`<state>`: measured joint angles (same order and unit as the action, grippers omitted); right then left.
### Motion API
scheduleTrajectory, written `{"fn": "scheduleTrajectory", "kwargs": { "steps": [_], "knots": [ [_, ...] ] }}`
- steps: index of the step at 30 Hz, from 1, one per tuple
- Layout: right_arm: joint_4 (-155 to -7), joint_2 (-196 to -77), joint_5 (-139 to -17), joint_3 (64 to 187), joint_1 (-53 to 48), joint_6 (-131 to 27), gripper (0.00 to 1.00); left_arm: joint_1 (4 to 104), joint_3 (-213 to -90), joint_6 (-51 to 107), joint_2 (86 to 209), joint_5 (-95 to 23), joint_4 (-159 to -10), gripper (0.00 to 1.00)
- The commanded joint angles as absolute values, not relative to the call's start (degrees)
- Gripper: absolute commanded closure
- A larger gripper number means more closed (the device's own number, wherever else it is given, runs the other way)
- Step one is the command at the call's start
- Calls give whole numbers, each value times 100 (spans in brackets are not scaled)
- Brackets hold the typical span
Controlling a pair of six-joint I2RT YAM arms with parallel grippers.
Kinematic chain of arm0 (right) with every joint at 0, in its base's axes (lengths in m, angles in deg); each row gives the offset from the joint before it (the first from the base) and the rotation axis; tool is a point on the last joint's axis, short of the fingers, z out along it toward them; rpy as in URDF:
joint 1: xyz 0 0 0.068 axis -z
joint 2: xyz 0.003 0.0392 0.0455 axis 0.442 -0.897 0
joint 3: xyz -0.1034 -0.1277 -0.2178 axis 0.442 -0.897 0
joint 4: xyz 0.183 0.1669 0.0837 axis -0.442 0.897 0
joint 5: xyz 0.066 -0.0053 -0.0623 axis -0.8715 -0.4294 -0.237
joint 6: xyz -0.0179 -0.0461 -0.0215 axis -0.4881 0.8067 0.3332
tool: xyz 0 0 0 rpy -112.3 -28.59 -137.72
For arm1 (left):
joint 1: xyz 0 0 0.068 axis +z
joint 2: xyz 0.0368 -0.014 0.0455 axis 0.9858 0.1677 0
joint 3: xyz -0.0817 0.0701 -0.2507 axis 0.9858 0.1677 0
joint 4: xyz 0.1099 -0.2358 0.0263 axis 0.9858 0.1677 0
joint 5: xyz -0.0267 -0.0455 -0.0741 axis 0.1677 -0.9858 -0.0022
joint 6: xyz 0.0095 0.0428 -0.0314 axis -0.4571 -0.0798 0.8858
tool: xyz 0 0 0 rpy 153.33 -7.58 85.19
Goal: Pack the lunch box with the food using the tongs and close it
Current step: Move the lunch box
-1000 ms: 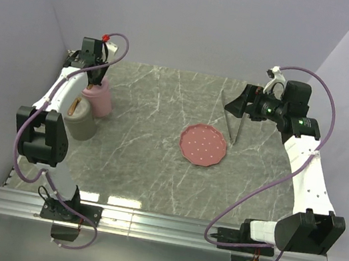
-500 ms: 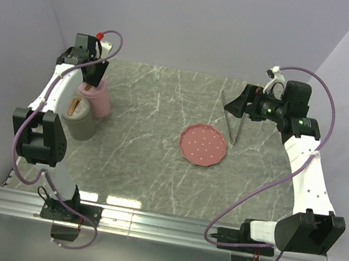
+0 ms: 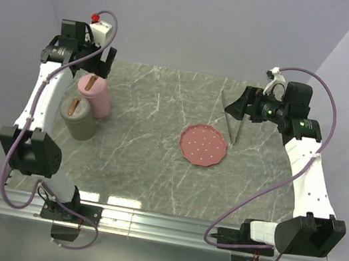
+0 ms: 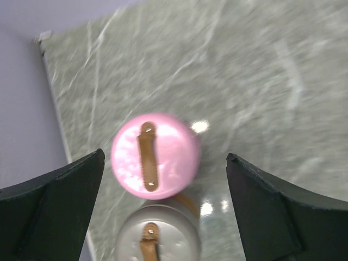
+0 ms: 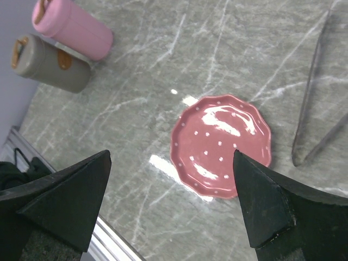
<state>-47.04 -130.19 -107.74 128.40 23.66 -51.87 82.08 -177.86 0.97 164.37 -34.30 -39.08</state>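
Viewing from the top camera: the left arm reaches far back along the table's left edge with its wrist raised. The left gripper (image 3: 104,58) has its jaws spread wide and empty, hanging above and just behind the pink container (image 3: 96,95). The grey container (image 3: 79,117) stands against the pink one on the side towards the arm's base. The right arm stretches to the far right with its forearm turned inward. The right gripper (image 3: 238,104) points left, jaws wide apart and empty. The tongs (image 3: 231,122) lie flat just below it, joined end near the pink speckled plate (image 3: 204,144). Left wrist view, blurred: the pink lid with its brown strap sits below, between the fingers (image 4: 60,201) and clear of both, with the grey lid (image 4: 157,239) on the near side of it. Right wrist view: the plate (image 5: 220,144) lies below, between the fingers (image 5: 65,196). The tongs (image 5: 315,109) lie outside the right-hand finger, and both containers stand close together at upper left.
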Motion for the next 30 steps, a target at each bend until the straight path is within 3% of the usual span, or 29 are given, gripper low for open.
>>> {"fn": "scheduleTrajectory", "kwargs": {
  "steps": [1,6,16,30],
  "knots": [
    [-4403,-12757,-10572,13004,2412,-4727,0,8202,-17872,419,15698,-4661,-4130,1],
    [-4061,-12468,-10405,12724,2412,-4130,0,8114,-17705,717,15477,-5278,-4113,1],
    [-3910,-11650,-9991,11493,2403,-3531,0,7859,-15861,1052,14643,-5384,-4798,1],
    [-4034,-11368,-10079,11052,2403,-3706,0,7639,-15261,621,14194,-5428,-4772,0]
  ]
}}
